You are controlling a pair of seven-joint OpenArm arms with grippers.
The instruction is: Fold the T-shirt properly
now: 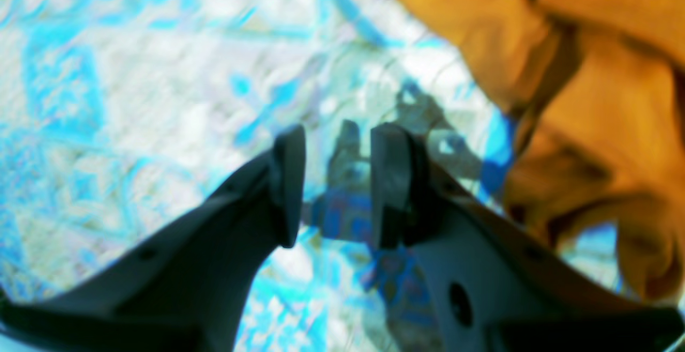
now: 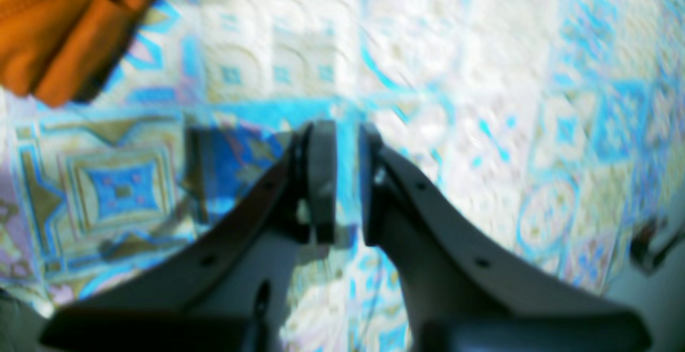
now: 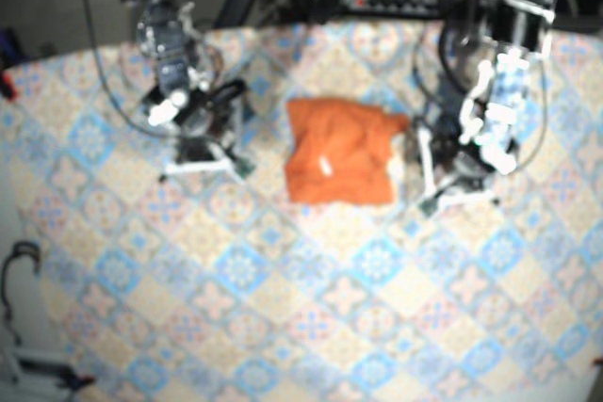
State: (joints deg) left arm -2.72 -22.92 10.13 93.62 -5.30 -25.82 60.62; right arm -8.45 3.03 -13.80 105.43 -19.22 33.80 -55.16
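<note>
1 orange T-shirt [image 3: 339, 152], compact heap, mid bench [image 3: 283, 308]. Left claw [image 1: 337, 186]: slightly parted, empty, beside shirt. Right claw [image 2: 348, 181]: narrowly parted, empty.

Orange T-shirt [image 3: 339, 152] lies folded, compact, rumpled, mid-table.

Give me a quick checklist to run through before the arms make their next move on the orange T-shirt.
1. Left gripper empty: ok, jaws apart with only the tablecloth showing between them.
2. Right gripper empty: ok, narrow gap, nothing held.
3. Both grippers off the T-shirt: ok, it lies between the arms and neither touches it.
4. T-shirt gathered into a compact shape: ok, a roughly square bundle.
5. Edges neat: not ok, the surface is wrinkled and a corner juts toward the left arm.
6. Layers lined up underneath: cannot tell, the views are too blurred.
</note>
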